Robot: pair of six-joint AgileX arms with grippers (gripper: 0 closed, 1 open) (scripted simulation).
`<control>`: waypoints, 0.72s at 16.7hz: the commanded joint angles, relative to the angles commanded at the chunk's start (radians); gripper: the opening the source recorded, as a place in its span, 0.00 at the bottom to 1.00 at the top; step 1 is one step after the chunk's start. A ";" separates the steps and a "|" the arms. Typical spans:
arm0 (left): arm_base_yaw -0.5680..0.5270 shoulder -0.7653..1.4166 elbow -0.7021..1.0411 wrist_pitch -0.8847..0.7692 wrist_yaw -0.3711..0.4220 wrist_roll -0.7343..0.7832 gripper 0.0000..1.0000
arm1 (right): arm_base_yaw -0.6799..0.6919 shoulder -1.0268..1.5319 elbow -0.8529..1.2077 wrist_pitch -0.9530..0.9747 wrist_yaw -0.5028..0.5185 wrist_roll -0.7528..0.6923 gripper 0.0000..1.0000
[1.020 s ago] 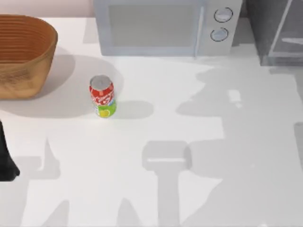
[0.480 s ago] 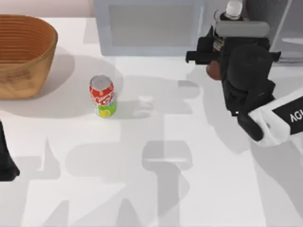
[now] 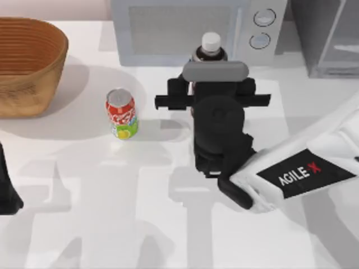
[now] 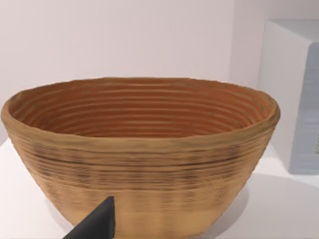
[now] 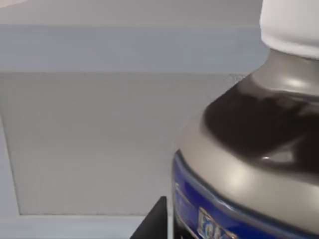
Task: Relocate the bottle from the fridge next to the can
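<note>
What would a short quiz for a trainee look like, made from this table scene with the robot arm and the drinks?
1. True or false: the bottle is inside the fridge.
2. Which stands at the top view's left?
A. the basket
B. the microwave
C. the fridge
3. Fill in: the right gripper carries the bottle in front of the ____.

Key
1. False: it is out over the table, to the right of the can.
2. A
3. microwave. The left gripper sits at the table's left edge.
</note>
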 joint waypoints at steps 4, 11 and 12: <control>0.000 0.000 0.000 0.000 0.000 0.000 1.00 | -0.003 -0.003 -0.004 -0.002 -0.004 0.003 0.00; 0.000 0.000 0.000 0.000 0.000 0.000 1.00 | 0.000 0.000 0.000 0.000 0.000 0.000 0.08; 0.000 0.000 0.000 0.000 0.000 0.000 1.00 | 0.000 0.000 0.000 0.000 0.000 0.000 0.15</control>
